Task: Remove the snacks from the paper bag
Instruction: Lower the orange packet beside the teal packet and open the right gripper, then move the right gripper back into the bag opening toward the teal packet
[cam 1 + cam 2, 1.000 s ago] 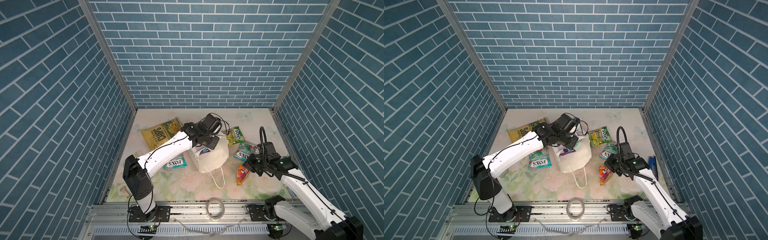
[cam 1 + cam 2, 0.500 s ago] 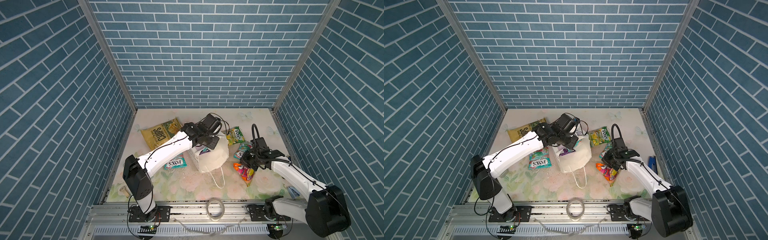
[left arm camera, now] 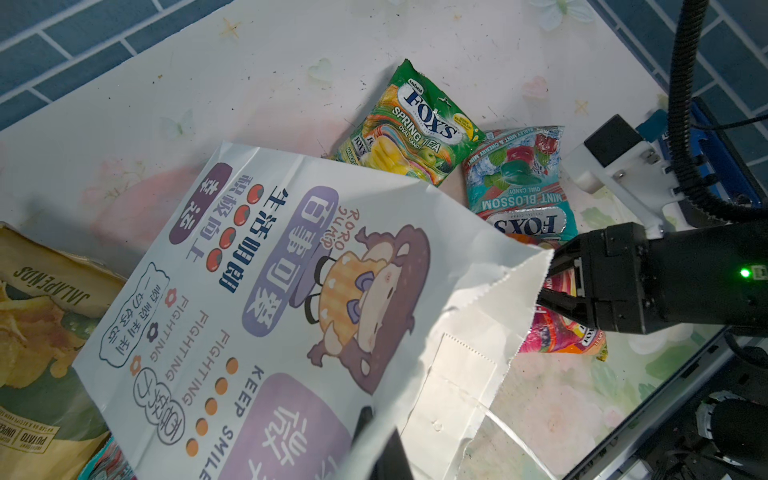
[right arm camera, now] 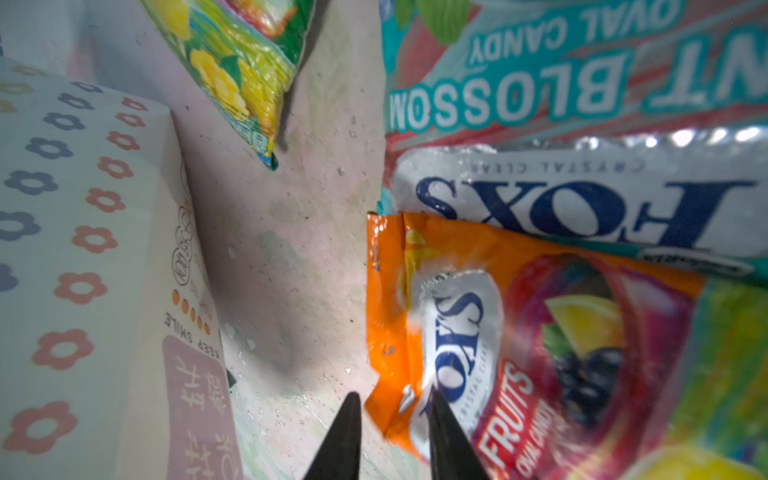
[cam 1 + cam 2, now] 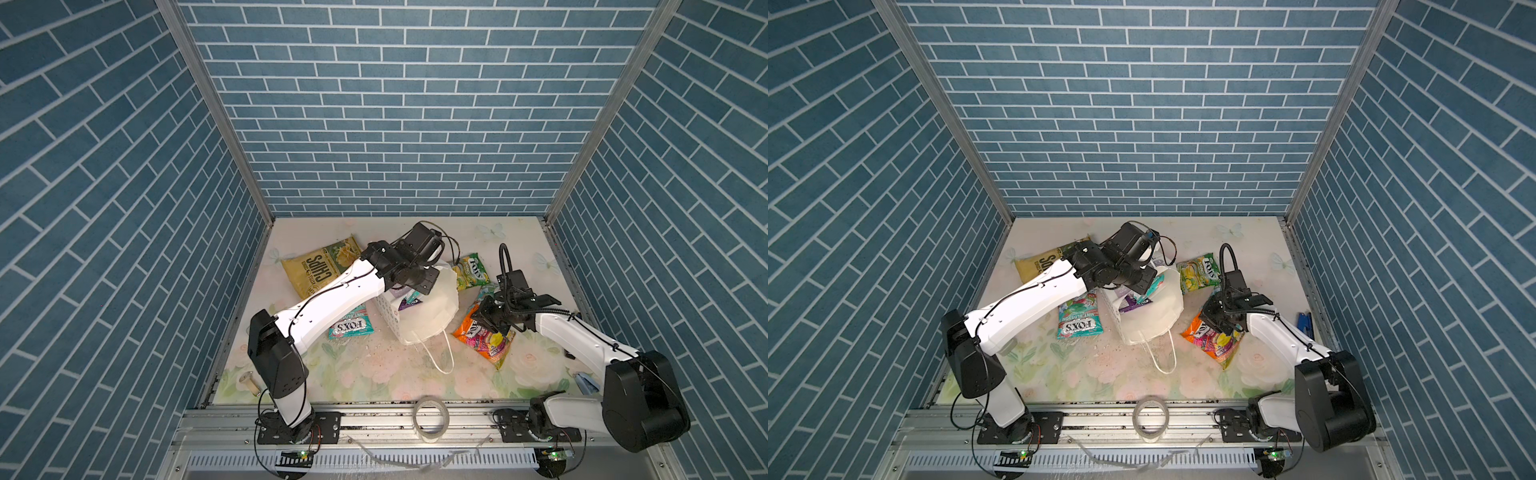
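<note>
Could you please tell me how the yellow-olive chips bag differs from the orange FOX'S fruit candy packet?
The glossy yellow-olive chips bag is clearly larger than the glossy orange FOX'S fruit candy packet. The chips bag lies left of the white paper carrier bag, towards the back; the orange packet lies to its right, nearer the front. Both lie outside the paper bag.
</note>
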Controlling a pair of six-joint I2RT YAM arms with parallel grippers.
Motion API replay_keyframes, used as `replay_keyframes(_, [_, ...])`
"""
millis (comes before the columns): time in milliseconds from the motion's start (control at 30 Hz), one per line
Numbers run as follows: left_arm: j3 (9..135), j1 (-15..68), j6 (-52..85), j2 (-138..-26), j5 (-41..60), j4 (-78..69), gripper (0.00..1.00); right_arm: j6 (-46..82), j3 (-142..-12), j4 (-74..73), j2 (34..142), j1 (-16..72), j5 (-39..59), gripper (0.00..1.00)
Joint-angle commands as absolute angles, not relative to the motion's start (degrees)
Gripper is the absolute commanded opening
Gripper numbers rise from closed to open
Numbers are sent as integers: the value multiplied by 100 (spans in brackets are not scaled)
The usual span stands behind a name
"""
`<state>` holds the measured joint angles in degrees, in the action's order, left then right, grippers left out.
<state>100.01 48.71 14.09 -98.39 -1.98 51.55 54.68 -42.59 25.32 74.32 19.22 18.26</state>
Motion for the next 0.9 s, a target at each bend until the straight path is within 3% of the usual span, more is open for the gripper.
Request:
replay_keyframes(0, [10144, 4847, 1364, -9888, -257, 5236, 0, 5316, -4388, 2701, 7199, 1855, 1767, 31])
replay_keyframes(533, [10170, 4842, 1334, -9904, -164, 5308, 0, 5751, -4202, 2614, 4688, 1920, 1920, 30])
replay_keyframes(700, [10286, 4851, 1336, -9982, -115, 5355, 0, 6242, -4227, 2267, 4163, 2922, 1298, 22])
replay_keyframes(867, [10409, 4850, 1346, -10103, -44, 5422, 0, 6700, -4253, 1513, 4620, 4306, 542, 11])
